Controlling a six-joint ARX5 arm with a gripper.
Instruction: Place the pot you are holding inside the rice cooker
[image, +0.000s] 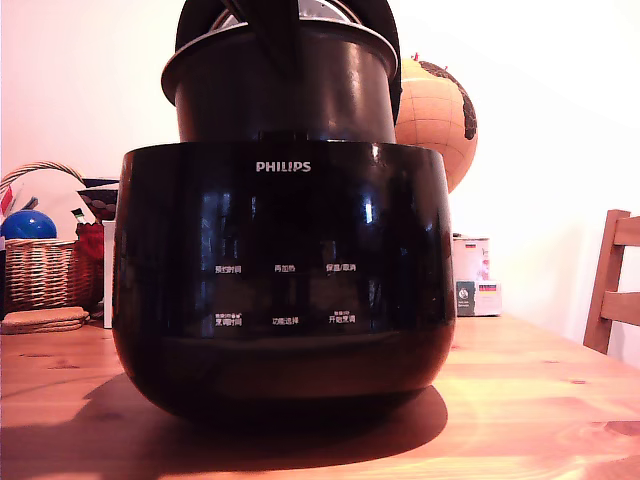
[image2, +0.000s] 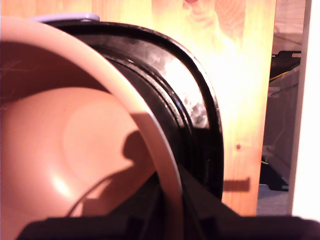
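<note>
Dark grey-black round metal pot (image: 280, 95) with a flared rim sits partly sunk in the mouth of the large glossy black PHILIPS rice cooker (image: 280, 290) on the wooden desk (image: 540, 400), its lower half hidden by the cooker's wall. The gripper (image2: 170, 200) is cut off at the exterior view's top; in the wrist view its dark jaws pinch the pot's rim.

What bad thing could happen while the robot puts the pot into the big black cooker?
The pot sits only partly down in the rice cooker, much of its wall above the opening, so a tilt could jam it there. The gripper pinches just the thin rim; it might slip. Letting go now could drop the pot with a bang.
</note>
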